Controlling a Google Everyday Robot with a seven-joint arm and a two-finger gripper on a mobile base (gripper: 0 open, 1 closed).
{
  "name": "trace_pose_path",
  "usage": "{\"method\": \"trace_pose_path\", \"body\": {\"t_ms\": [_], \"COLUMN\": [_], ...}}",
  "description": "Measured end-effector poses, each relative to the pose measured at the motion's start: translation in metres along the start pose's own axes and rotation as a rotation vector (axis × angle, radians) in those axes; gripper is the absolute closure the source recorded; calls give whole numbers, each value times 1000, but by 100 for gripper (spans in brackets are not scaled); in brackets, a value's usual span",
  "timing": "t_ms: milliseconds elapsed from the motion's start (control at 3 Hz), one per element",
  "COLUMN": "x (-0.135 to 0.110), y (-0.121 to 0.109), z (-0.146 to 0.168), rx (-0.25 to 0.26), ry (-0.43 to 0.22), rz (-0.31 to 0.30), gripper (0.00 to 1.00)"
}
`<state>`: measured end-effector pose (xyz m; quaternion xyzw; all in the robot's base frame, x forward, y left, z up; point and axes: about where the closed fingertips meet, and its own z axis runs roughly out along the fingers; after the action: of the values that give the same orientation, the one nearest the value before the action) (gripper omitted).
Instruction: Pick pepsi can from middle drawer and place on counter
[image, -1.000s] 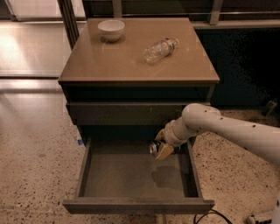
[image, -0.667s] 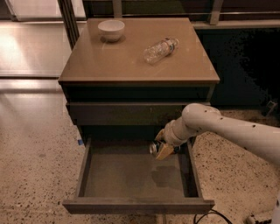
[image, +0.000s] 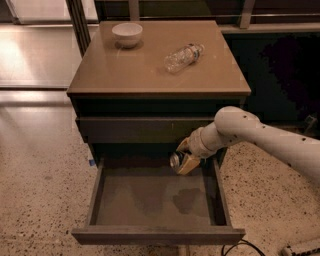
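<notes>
The middle drawer (image: 150, 197) is pulled open, its flat grey floor bare. My gripper (image: 183, 161) hangs over the drawer's back right part, just under the cabinet's upper drawer front. It is shut on the pepsi can (image: 176, 160), held on its side above the drawer floor with its silver end facing left; most of the can's dark body is hidden by the yellowish fingers (image: 190, 163). The glossy tan counter (image: 150, 65) tops the cabinet above.
A white bowl (image: 127, 34) stands at the counter's back left. A clear plastic water bottle (image: 183, 57) lies on its side at the counter's right middle. A speckled stone floor (image: 40, 190) surrounds the cabinet. A cable (image: 240, 246) lies at the lower right.
</notes>
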<state>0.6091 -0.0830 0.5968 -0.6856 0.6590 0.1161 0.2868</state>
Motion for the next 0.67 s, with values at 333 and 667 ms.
{"method": "trace_pose_path", "body": {"t_ms": [333,667], "x": [-32,-70], "y": [-23,-61], "z": [-33,-73], "rx": [12,33], "ry": [-82,-180], "rz": [-46,-110], "gripper": [100,100]}}
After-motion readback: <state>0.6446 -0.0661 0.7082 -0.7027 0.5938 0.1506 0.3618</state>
